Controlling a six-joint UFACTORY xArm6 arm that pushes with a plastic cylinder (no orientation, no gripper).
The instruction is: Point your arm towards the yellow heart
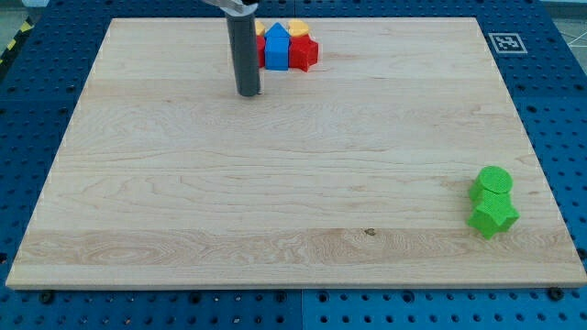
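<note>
My tip (249,93) closing on the top cluster
No pincer here, only a rod; it sits by the red block left of the blue one (276,50), yellow heart (297,28) behind.

A straight dark grey rod (248,55), round in section, with a smooth matte surface and a faint lighter sheen down one side. At the view's top it enters a pale silver-grey metal collar (240,7). My tip (249,93) is a plain, flat-cut blunt end, slightly darker.

Tip (249,93) stands left of the top-edge block cluster (286,46) — two blocks (493,200), touching, sit at the board's (229,202) lower right.
</note>
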